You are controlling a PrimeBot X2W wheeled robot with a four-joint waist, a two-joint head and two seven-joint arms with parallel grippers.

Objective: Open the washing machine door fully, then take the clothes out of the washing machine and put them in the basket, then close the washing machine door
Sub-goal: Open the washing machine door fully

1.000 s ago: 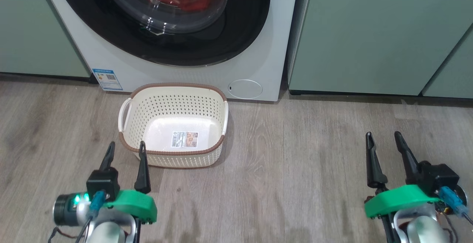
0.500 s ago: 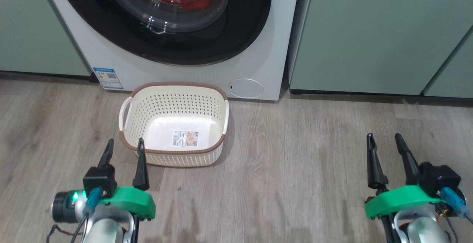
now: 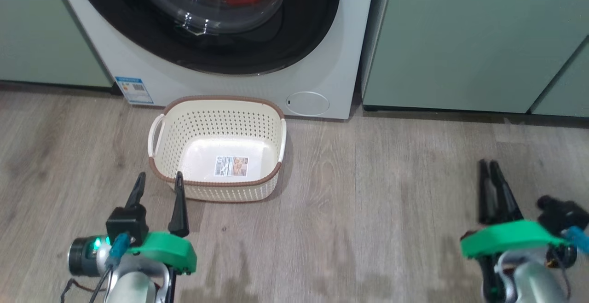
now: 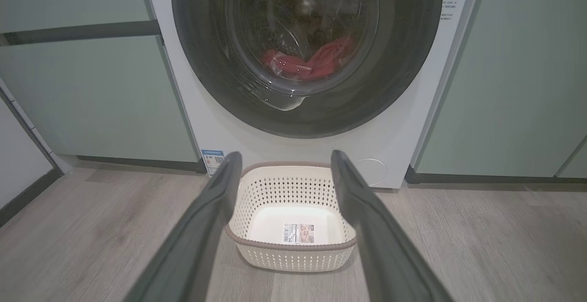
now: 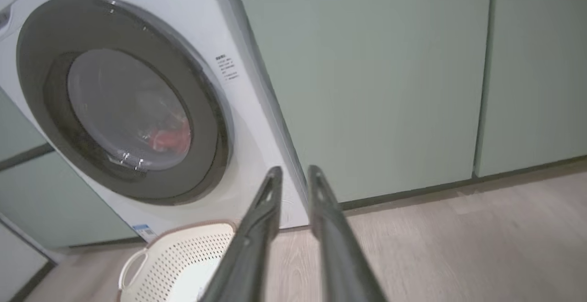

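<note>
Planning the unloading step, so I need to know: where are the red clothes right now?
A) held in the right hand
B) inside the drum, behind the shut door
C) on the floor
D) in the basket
B: the red clothes show through the shut washing machine door, and the basket holds only its label sticker.

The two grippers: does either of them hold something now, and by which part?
Nothing is held. The left gripper and the right gripper are both empty, with nothing between their fingers.
</note>
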